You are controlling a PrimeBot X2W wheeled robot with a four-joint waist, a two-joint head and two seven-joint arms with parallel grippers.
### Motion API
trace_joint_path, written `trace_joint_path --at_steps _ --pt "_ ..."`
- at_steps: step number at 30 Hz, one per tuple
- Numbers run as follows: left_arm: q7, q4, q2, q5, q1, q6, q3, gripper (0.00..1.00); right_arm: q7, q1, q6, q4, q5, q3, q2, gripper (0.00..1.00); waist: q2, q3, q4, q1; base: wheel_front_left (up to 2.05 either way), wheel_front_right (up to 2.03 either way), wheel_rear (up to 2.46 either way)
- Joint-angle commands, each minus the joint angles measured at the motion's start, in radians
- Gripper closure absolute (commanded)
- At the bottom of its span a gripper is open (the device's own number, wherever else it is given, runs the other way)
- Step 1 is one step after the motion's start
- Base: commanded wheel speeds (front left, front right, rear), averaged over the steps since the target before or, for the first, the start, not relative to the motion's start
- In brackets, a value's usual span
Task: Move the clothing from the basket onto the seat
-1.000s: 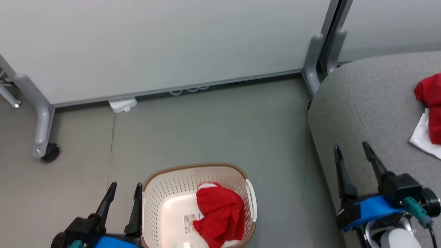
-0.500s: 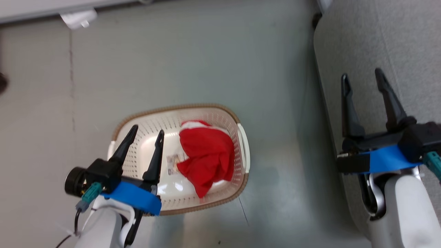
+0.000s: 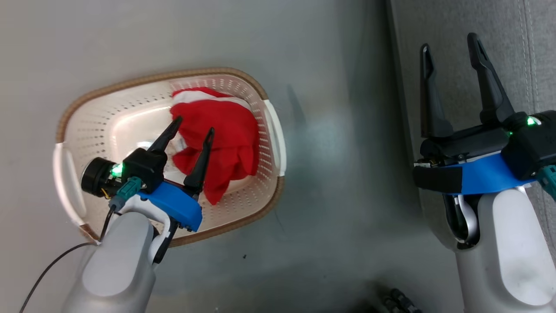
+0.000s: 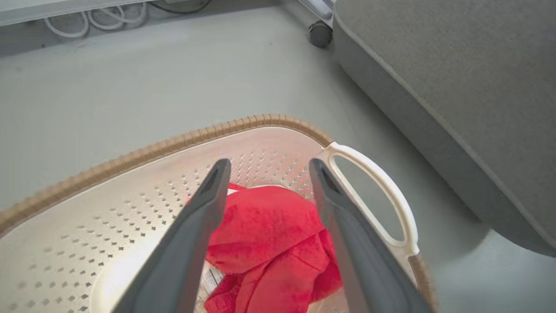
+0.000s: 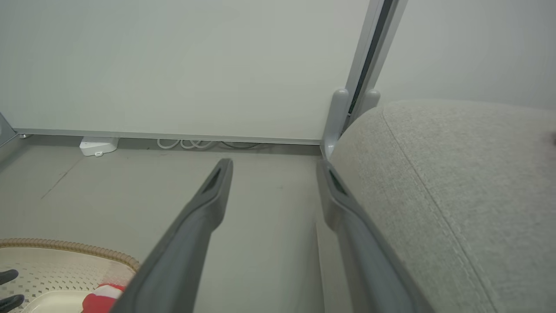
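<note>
Both sets of jaws spread wide, nothing held between them. Left gripper (image 3: 195, 124) low over the basket (image 3: 152, 78), fingers angled down into it and straddling the clothing (image 3: 230, 126) as seen from the left wrist; contact with the fabric impossible to judge. Clothing as one crumpled red bundle with a white band, heaped against the basket wall on the side nearer the seat (image 3: 512, 43), partly over a barcode label (image 4: 212, 278) on the bottom. Perforated wall and white side handle (image 3: 276, 134) between bundle and seat, then a strip of bare grey floor (image 3: 330, 65). Right gripper (image 3: 449, 42) well apart from the basket, poised above the seat's near edge, fingers lying along the grey upholstery beside a stitched seam (image 3: 527, 52). Beyond, in the right wrist view: pale partition panel (image 5: 173, 65), grey post (image 5: 339, 117) tight against the seat's corner, loops of white cable (image 5: 191, 142) and a small white box (image 5: 97, 145) at the panel's foot. Dark caster (image 4: 320, 34) just beside the seat's corner. Thin black lead (image 3: 47, 269) trailing off the left wrist.
</note>
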Motion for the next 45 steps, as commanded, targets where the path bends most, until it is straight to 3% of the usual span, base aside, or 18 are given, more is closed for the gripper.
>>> trace_joint_path --at_steps 1,13,23,32,34,45 --pt "-0.003 0.026 0.020 0.004 -0.027 -0.001 -0.020 0.00 -0.012 -0.023 -0.001 0.005 0.017 0.005 0.002 0.00 0.0000 0.059 -0.058 -0.0003 0.00 0.00 0.00" --pt "-0.003 0.213 0.072 -0.018 -0.083 -0.001 -0.164 0.00 -0.063 -0.029 -0.001 0.065 0.086 0.031 0.002 0.00 0.0000 0.116 -0.131 -0.0003 0.00 0.00 0.00" --pt "-0.003 0.316 0.097 0.015 -0.121 0.037 -0.164 0.00 -0.081 -0.022 -0.001 0.087 0.110 0.061 0.002 0.00 0.0000 0.141 -0.166 -0.0003 0.00 0.00 0.00" --pt "-0.003 0.418 0.081 0.005 -0.187 0.058 -0.159 0.00 -0.089 -0.018 -0.001 0.100 0.132 0.072 0.002 0.00 0.0000 0.161 -0.188 -0.0003 0.00 0.00 0.00" --pt "-0.003 0.440 0.074 0.009 -0.203 0.055 -0.164 1.00 -0.091 -0.021 -0.001 0.103 0.134 0.073 0.002 0.00 0.0000 0.163 -0.189 -0.0003 0.00 0.00 0.00" --pt "-0.003 0.471 0.056 -0.001 -0.225 0.042 -0.177 1.00 -0.097 -0.033 -0.001 0.116 0.127 0.068 0.002 0.00 0.0000 0.152 -0.177 -0.0003 0.00 0.00 0.00"
